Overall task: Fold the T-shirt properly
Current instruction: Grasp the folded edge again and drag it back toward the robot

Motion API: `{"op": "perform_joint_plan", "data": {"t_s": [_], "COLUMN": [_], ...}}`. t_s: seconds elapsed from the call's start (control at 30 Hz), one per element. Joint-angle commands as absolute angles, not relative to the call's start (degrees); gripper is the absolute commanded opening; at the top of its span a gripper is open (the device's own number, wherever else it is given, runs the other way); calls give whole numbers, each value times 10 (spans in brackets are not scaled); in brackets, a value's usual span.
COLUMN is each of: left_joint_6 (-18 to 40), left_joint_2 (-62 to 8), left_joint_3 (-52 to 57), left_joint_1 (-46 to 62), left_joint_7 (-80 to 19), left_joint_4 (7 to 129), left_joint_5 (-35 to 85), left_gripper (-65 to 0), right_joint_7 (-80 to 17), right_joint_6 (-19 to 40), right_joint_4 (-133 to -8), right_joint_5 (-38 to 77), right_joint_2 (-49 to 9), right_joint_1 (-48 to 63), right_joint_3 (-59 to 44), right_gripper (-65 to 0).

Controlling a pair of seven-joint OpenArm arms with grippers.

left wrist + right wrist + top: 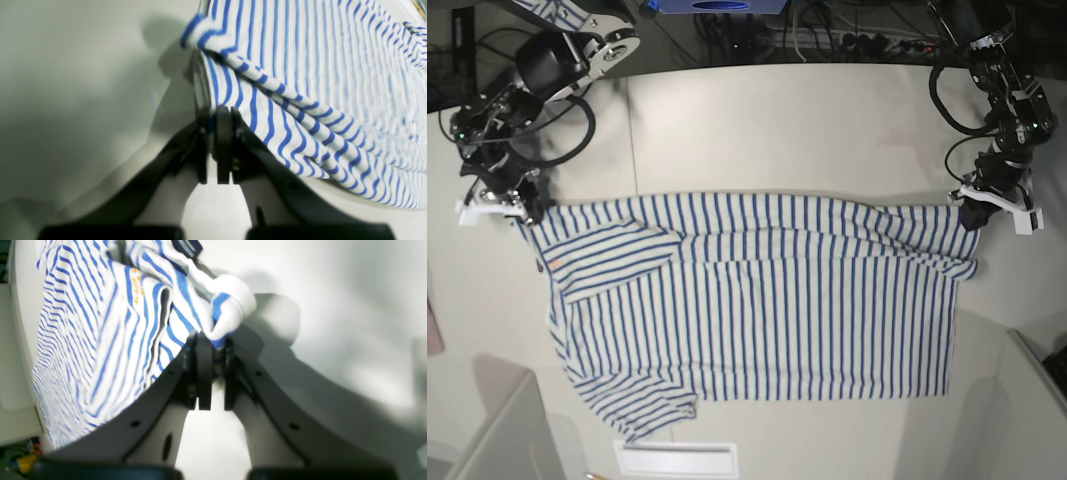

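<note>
Across the pale grey tabletop (807, 110), the white, blue-striped short-sleeved cloth T-shirt (767, 300) lies spread, its upper edge stretched between both arms. Left gripper (218, 111) pinches one corner; right gripper (210, 346) clamps the bunched opposite corner.

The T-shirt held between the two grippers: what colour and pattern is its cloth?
The T-shirt is white with thin blue stripes all over; the base view shows it best.

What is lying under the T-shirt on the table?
Only the pale table shows around the T-shirt. One sleeve is folded over its body. The cloth hides whatever is beneath.
</note>
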State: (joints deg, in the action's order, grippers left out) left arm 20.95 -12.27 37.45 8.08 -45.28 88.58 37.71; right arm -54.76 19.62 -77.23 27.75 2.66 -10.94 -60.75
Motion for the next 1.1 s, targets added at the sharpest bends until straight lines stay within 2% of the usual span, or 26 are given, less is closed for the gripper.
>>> {"op": "perform_joint_plan", "data": {"t_s": [0.0, 0.2, 0.33, 0.47, 0.73, 0.93, 1.07], "left_joint_6": [204, 184, 180, 183, 181, 185, 225], "left_joint_2": [-132, -132, -132, -129, -131, -131, -131], "left_joint_3": [380, 383, 393, 404, 404, 430, 458], "left_joint_1": [65, 32, 76, 116, 131, 193, 211], "left_joint_7": [-458, -523, -530, -529, -530, -527, -527], "left_joint_4": [908, 986, 1026, 1026, 1011, 998, 1000], "left_joint_5": [383, 383, 383, 383, 381, 382, 382], "left_gripper": [-650, -650, -650, -650, -650, -650, -650], "right_joint_7": [-539, -605, -656, -642, -625, -626, -625], "right_joint_6": [193, 173, 167, 168, 168, 170, 170], "right_joint_4": [-791, -864, -937, -931, -887, -902, -924], "right_joint_5": [290, 291, 292, 292, 292, 293, 326], "right_joint_2": [15, 14, 19, 20, 19, 29, 49], "right_joint_1": [-132, -171, -147, -106, -84, -25, 13], "right_joint_3": [-606, -606, -612, -611, -608, -612, -613], "right_gripper": [-650, -650, -650, -650, -650, -650, -650]}}
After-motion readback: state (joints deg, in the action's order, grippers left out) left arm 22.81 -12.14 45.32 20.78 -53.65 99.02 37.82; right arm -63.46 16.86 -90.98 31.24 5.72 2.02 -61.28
